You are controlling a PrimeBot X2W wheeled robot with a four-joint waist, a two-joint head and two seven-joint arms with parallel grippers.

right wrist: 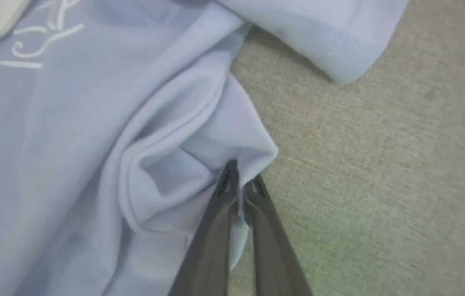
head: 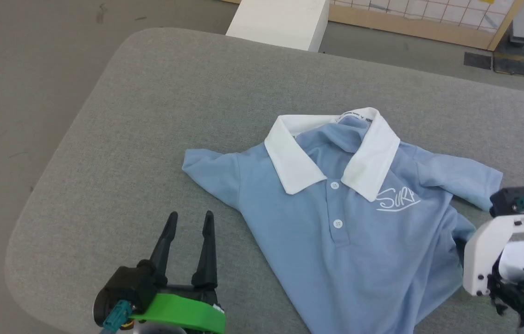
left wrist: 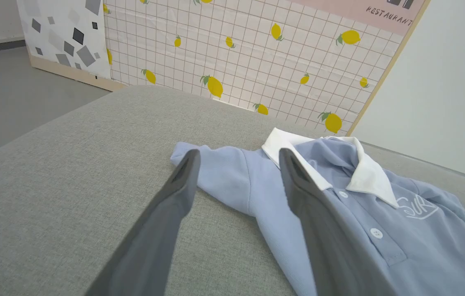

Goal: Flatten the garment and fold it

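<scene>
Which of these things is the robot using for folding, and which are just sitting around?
For the job:
- the shirt, spread on the grey table
- the right gripper, shut on a fold at the shirt's side
- the left gripper, open, apart from the shirt

Just sitting around:
- the white box past the table
- the lemon-patterned panel
- the panel with grey shapes

Free: I see bare desk (head: 127, 116) left of the garment (head: 336, 260); obstacle: white box (head: 280, 21) beyond far edge.
</scene>
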